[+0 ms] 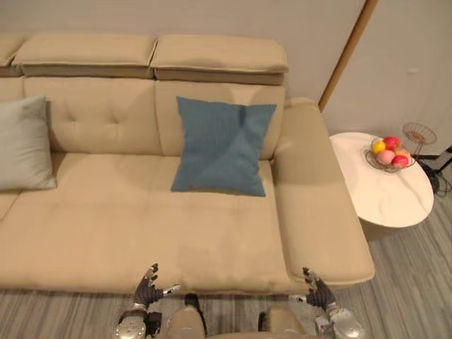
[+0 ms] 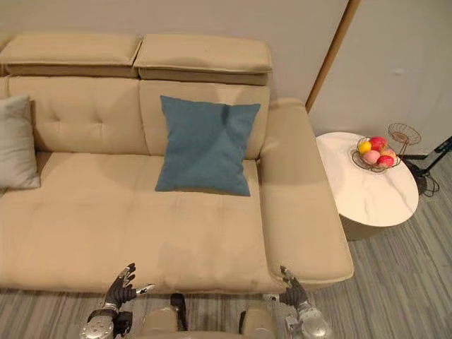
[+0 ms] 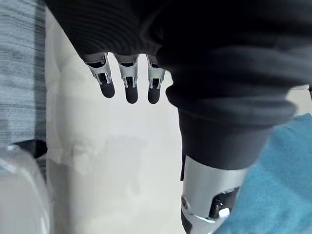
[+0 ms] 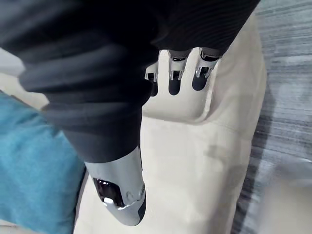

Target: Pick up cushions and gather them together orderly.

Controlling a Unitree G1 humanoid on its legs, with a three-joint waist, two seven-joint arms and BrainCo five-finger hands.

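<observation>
A blue cushion (image 1: 223,145) leans upright against the backrest of the beige sofa (image 1: 141,233), toward its right end. A pale grey cushion (image 1: 22,144) leans at the sofa's far left. My left hand (image 1: 147,290) hovers low at the seat's front edge, fingers relaxed and holding nothing. My right hand (image 1: 321,294) is by the front of the right armrest, likewise open and empty. Both hands are well short of the cushions. The blue cushion (image 3: 278,185) shows past the left thumb, and the same blue cushion (image 4: 34,165) lies beyond the right thumb.
A round white side table (image 1: 385,183) stands right of the sofa with a wire fruit bowl (image 1: 390,154) on it. Striped grey floor (image 1: 424,282) runs in front and to the right. A wall with a wooden trim strip is behind.
</observation>
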